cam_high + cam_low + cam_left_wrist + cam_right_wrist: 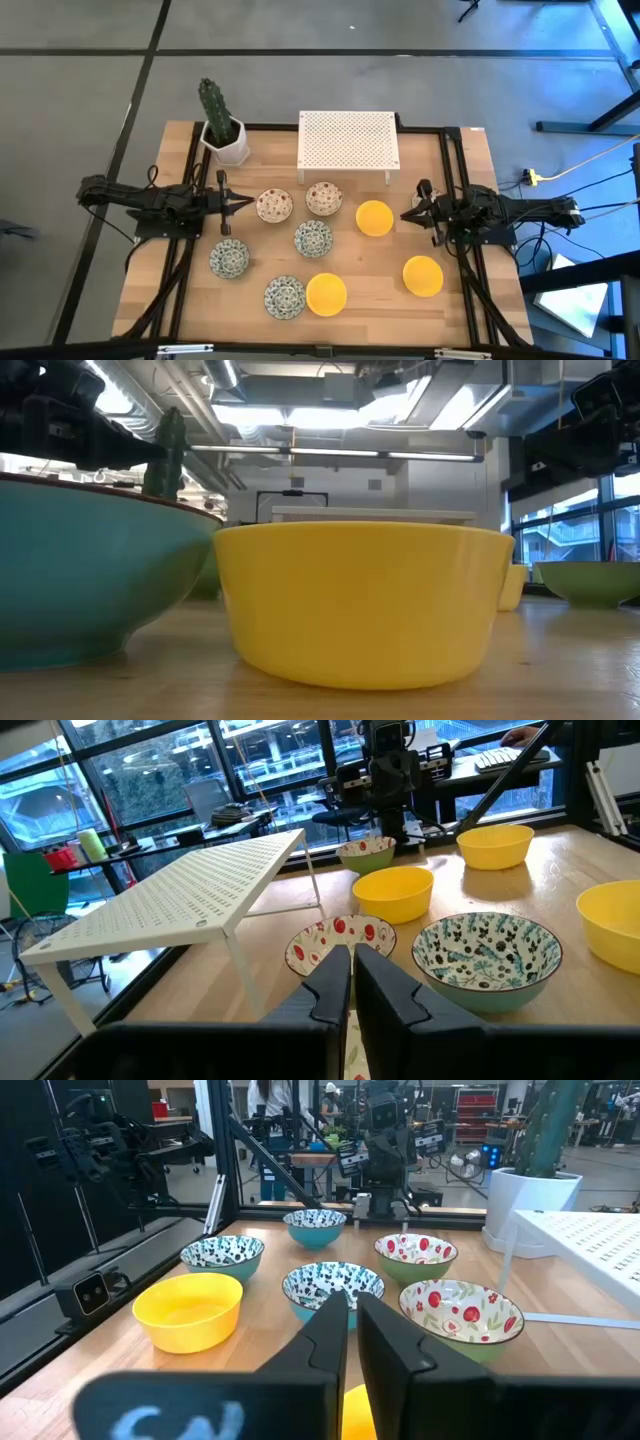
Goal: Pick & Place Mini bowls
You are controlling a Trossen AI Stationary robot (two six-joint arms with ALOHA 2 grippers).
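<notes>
Wooden bench point(390, 290) fills the centre of the high view. White perforated rack point(348, 140) stands at upper centre, potted cactus point(220, 120) at upper left. 9 mini bowls lie mid-frame: 3 red-floral point(274, 206) point(323, 198), 3 blue-green patterned point(313, 238) point(229, 258) point(285, 297), 3 yellow point(374, 218) point(326, 294) point(423, 276). Left gripper point(243, 202), fingers narrowed nearly together, sits just left of a floral bowl; right gripper point(407, 214), likewise narrow and empty, just right of a yellow bowl.
</notes>
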